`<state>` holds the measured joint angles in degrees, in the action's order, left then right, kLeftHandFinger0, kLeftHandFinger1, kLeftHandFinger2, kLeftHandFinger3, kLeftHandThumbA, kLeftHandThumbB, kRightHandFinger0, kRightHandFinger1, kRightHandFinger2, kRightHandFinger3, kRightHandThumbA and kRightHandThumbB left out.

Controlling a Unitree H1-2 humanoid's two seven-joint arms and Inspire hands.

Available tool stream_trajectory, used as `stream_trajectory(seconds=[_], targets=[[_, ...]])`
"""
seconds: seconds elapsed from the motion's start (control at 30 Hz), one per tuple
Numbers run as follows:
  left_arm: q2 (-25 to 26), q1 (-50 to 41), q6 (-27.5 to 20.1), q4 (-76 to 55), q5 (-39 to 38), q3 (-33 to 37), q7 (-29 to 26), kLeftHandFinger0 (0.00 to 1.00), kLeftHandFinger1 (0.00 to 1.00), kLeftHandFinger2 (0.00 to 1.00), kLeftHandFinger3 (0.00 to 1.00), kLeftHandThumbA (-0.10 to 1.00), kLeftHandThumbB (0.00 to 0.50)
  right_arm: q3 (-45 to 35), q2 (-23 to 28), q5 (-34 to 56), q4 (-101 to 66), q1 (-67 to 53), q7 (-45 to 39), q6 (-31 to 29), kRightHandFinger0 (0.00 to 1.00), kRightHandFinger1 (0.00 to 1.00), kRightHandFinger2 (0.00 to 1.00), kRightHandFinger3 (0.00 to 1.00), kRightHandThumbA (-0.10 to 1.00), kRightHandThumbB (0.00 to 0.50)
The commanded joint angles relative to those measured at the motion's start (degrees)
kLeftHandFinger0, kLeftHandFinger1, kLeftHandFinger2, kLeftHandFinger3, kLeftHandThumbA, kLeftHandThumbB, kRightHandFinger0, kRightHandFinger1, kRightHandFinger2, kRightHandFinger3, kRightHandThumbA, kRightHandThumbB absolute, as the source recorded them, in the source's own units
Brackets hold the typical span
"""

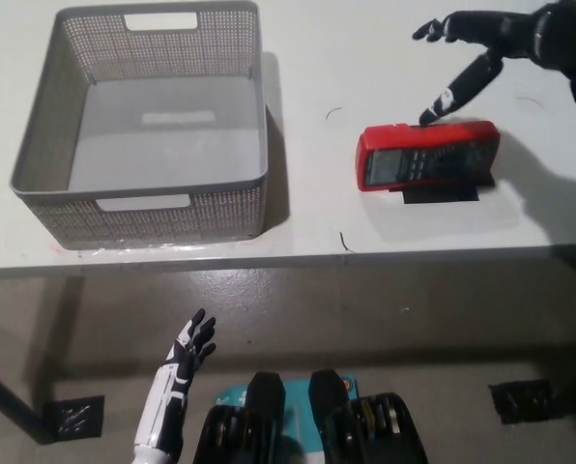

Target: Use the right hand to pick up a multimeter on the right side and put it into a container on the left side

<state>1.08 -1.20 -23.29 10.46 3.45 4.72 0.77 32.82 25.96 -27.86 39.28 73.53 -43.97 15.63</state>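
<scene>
Red multimeter (pixel 426 157) lies flat on the white table (pixel 385 68), right of the grey basket (pixel 143 121), near the front edge. Black right hand (pixel 496 43) above its far edge, fingers spread wide, holding nothing; one fingertip at the top edge, contact unclear. White left hand (pixel 187 348) hangs low, fingers apart.
</scene>
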Motion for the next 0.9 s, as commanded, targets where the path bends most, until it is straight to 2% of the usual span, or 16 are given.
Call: stream_trajectory(seconds=[0.0, 0.07, 0.1, 0.23, 0.33, 0.4, 0.47, 0.5, 0.53, 0.57, 0.67, 0.8, 0.87], targets=[[0.60, 0.57, -3.61, -0.31, 0.53, 0.81, 1.05, 1.00, 1.00, 1.00, 1.00, 1.00, 0.434, 1.07, -1.50, -2.07, 4.34, 5.96, -2.44, 0.37, 1.00, 1.00, 1.00, 1.00, 1.00, 0.433], [0.70, 0.85, -3.62, -0.16, 0.47, 0.84, 1.20, 1.00, 1.00, 1.00, 1.00, 1.00, 0.446, -0.07, -2.23, -0.97, 5.21, 5.86, -1.93, 1.85, 1.00, 1.00, 1.00, 1.00, 1.00, 0.421], [0.68, 0.79, -3.31, -0.35, 0.59, 0.81, 1.13, 1.00, 1.00, 1.00, 1.00, 1.00, 0.449, -0.89, -2.80, 0.41, 6.94, 6.02, -2.33, 0.63, 1.00, 1.00, 1.00, 1.00, 1.00, 0.397], [0.84, 0.66, -3.18, -0.65, 0.31, 0.74, 1.29, 1.00, 1.00, 1.00, 1.00, 1.00, 0.448, -1.58, -4.57, 1.63, 12.87, 7.27, -3.08, -2.17, 1.00, 1.00, 1.00, 1.00, 1.00, 0.366], [0.87, 0.57, -3.46, -0.66, 0.72, 0.79, 1.20, 1.00, 1.00, 1.00, 1.00, 1.00, 0.431, -1.35, -5.12, 1.46, 16.15, 7.99, -3.51, -4.02, 1.00, 1.00, 1.00, 1.00, 1.00, 0.409], [1.11, 0.46, -3.11, -0.85, 0.51, 0.82, 1.47, 1.00, 1.00, 1.00, 1.00, 1.00, 0.435, -1.15, -5.53, 1.81, 19.02, 8.39, -4.67, -6.34, 1.00, 1.00, 1.00, 1.00, 1.00, 0.391], [1.18, 0.53, -3.16, -0.71, 0.45, 0.79, 1.45, 1.00, 1.00, 1.00, 1.00, 1.00, 0.440, -0.45, -6.04, 1.10, 21.18, 8.97, -4.77, -7.19, 1.00, 1.00, 1.00, 1.00, 1.00, 0.417], [1.32, 0.31, -2.97, -0.77, 0.38, 0.83, 1.53, 1.00, 1.00, 1.00, 1.00, 1.00, 0.447, -0.44, -6.34, 1.21, 22.79, 8.84, -4.89, -8.47, 1.00, 1.00, 1.00, 1.00, 1.00, 0.396], [1.41, 0.35, -3.21, -0.66, 0.53, 0.88, 1.50, 1.00, 1.00, 1.00, 1.00, 1.00, 0.450, -0.33, -6.67, 0.84, 23.74, 8.87, -4.33, -8.21, 1.00, 1.00, 1.00, 1.00, 1.00, 0.412], [1.35, 0.17, -2.98, -0.78, 0.47, 0.91, 1.49, 1.00, 1.00, 1.00, 1.00, 1.00, 0.454, -0.21, -7.04, 0.20, 24.19, 8.50, -2.94, -6.71, 1.00, 1.00, 1.00, 1.00, 1.00, 0.453], [0.83, -0.72, -2.86, -0.91, 0.63, 1.44, 1.39, 1.00, 1.00, 1.00, 1.00, 1.00, 0.463, 1.52, -7.15, -1.94, 25.12, 7.13, -1.37, -7.50, 1.00, 1.00, 1.00, 1.00, 1.00, 0.498], [1.13, 0.26, -3.47, -0.63, 1.02, 1.44, 1.08, 1.00, 1.00, 1.00, 1.00, 1.00, 0.434, 2.53, -7.79, -3.05, 27.16, 6.99, 1.10, -6.80, 1.00, 1.00, 1.00, 1.00, 1.00, 0.500], [1.28, 0.00, -3.62, -0.47, 0.82, 1.65, 1.40, 1.00, 1.00, 1.00, 1.00, 1.00, 0.436, 2.95, -7.76, -3.26, 27.70, 6.00, 1.40, -8.55, 1.00, 1.00, 1.00, 1.00, 1.00, 0.500]])
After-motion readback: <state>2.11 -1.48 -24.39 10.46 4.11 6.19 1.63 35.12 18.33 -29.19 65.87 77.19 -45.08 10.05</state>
